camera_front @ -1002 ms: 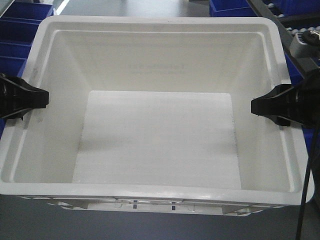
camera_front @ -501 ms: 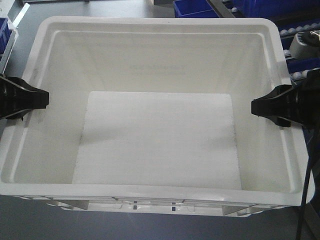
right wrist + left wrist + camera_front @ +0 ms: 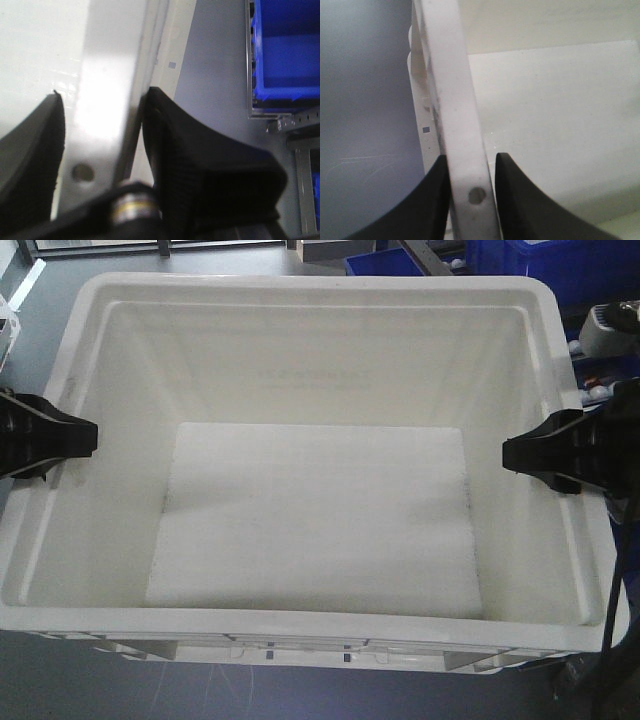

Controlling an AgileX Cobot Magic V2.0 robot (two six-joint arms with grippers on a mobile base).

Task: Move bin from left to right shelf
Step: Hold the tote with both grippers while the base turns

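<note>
Front view: bin fills nearly the whole frame, open side up, nothing inside, sitting between the two arms. Left gripper is on the bin's left rim and right gripper on the right rim, both about mid-length. From here only the black finger tips poking over the rim are visible, so the grip itself can't be judged.

Left wrist view settles it. The left gripper has one finger outside and one inside, closed narrow onto the rim, both touching it. A small round hole in the rim sits right between the fingers. Grey floor shows past the outer wall.

Right wrist view shows the same. The right gripper is pinched across the rim, with its own rim hole near the fingers. This view also shows a blue crate in a metal rack just beyond the bin's right side. The front view catches blue crates at the top right and more blue down the right edge.
</note>
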